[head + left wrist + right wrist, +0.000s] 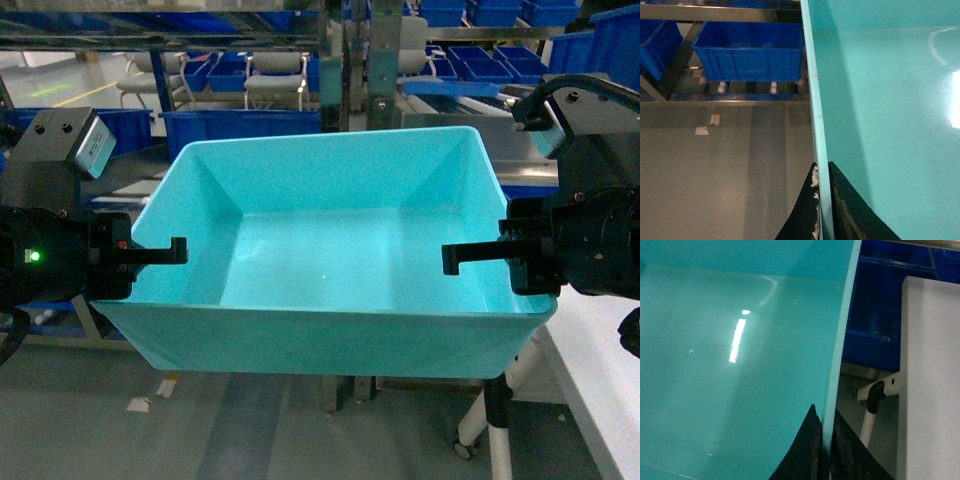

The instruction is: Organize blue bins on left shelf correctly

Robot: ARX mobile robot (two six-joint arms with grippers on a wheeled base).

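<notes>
1. L tool point(165, 253) is pinching the left rim of the turquoise bin point(330, 260); R tool point(470, 258) is pinching the right rim.
2. Wrist cams are both showing fingers point(845, 210) pressed on either side of the thin wall.
3. Bin's hanging between both tools, off the floor, level, long axis running tool to tool.
4. Steel shelf point(345, 60) is sitting ahead, beyond the bin's far wall, so I reckon the carry's going forward, both arms equally near.
5. White table point(600, 370) is lying right, just beside.

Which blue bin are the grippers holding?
The light turquoise smooth-walled plastic tub, clamped at both side rims by the left gripper and right gripper. The darker royal-blue ribbed crates sit untouched behind.
</notes>
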